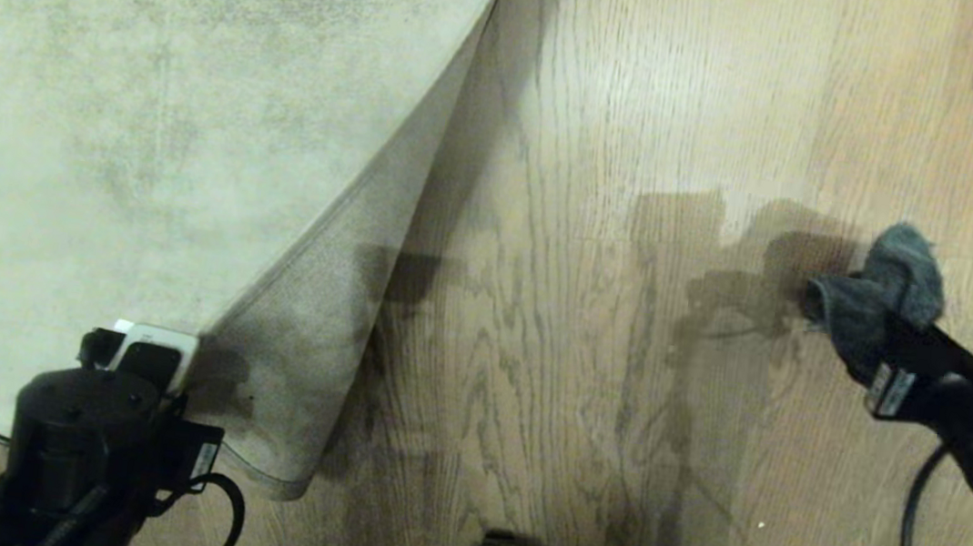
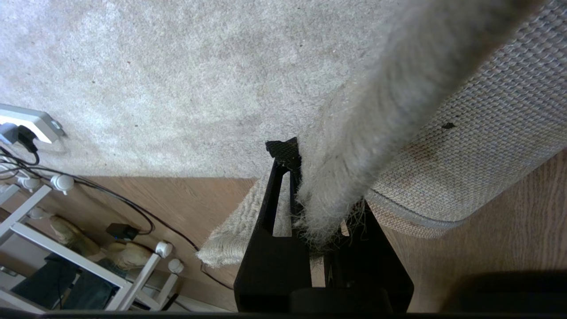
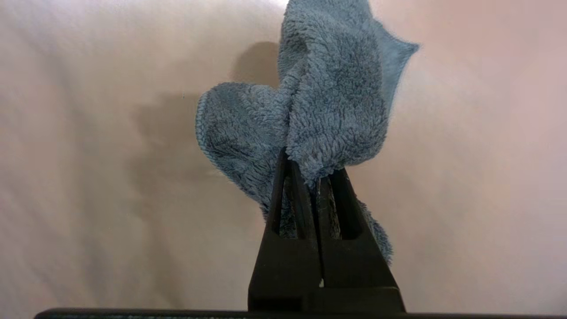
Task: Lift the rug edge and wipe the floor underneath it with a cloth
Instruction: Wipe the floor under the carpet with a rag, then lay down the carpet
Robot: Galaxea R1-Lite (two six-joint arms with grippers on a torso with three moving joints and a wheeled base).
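Rug edge (image 1: 336, 311) lifted, floor (image 1: 601, 231) bared.
Left hand (image 2: 310, 195) clamps the rug; right hand (image 3: 315, 177), half out of head view, pinches the cloth (image 3: 319, 110).

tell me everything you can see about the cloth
The cloth is a small grey-teal rag of fuzzy, looped pile, crumpled into soft folds. The right gripper is shut on its lower part, so most of it bunches beyond the fingertips. It hangs clear above the floor, off to the right of the raised rug edge.
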